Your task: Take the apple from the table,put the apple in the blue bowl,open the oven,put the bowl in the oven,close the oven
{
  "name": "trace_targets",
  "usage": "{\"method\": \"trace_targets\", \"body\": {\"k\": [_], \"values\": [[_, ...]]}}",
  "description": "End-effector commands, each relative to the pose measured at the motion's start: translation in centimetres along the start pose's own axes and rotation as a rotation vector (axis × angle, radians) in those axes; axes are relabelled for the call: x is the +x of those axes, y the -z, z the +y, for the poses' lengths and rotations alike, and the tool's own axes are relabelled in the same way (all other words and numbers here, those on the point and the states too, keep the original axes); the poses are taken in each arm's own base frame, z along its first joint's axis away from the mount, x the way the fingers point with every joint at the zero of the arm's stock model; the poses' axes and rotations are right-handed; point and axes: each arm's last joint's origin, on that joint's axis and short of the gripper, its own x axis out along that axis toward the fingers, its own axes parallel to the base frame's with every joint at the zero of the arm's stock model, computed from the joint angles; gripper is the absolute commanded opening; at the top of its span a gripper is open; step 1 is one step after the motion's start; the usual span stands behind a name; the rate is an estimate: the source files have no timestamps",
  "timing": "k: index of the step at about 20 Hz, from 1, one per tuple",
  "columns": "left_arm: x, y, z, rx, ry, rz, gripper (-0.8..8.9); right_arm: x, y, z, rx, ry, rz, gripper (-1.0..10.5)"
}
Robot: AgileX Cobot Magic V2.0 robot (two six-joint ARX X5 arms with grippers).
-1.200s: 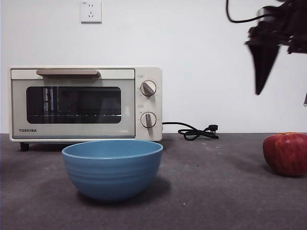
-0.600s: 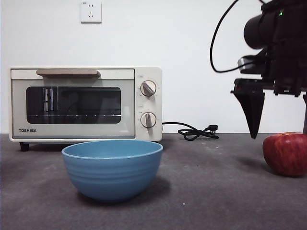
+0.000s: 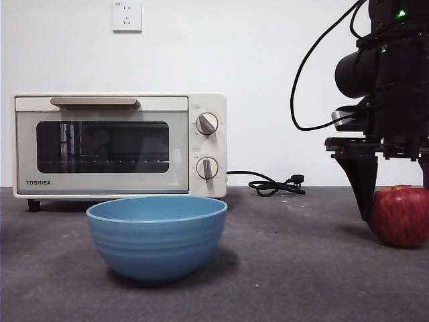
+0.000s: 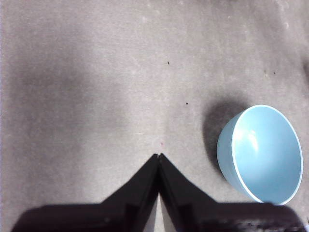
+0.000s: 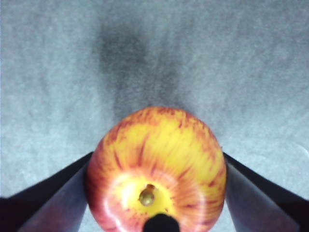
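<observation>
the one word that can be read is "toshiba", in small dark capitals on the lower left corner of the oven (image 3: 119,145) door frame, just under the dark glass, seen in the front view. tiny grey marks sit above each of the two knobs (image 3: 207,123), too small to read. the wall socket (image 3: 127,16) carries a small mark at its top left corner, also too small to make out. the two wrist views show no text or labels.
</observation>
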Motion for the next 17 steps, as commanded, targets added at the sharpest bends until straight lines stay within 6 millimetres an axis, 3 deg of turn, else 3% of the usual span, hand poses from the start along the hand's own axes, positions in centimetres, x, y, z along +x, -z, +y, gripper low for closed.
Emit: {"method": "trace_targets", "body": {"k": [1,5,9,13,17], "values": [[0.0,0.0,0.0,0.021,-0.001,0.0,-0.04,-0.6,0.4,0.5,-0.009,-0.005,-0.009,-0.1],[0.0,0.0,0.0,0.022,-0.001,-0.001,-0.04,-4.7,2.2,3.1,-0.092,-0.113,-0.087,0.0],[0.0,0.0,0.0,0.022,-0.001,0.0,-0.04,-7.5,4.4,8.8,-0.245,-0.224,-0.138,0.0],[0.0,0.0,0.0,0.021,0.0,0.0,-0.04,-8.7,6.6,14.9,-0.388,-0.312,-0.221,0.0],[0.0,0.1,0.0,0.018,-0.002,0.01,-0.04,-8.9,7.7,18.9,-0.466,-0.374,-0.267,0.0]]}}
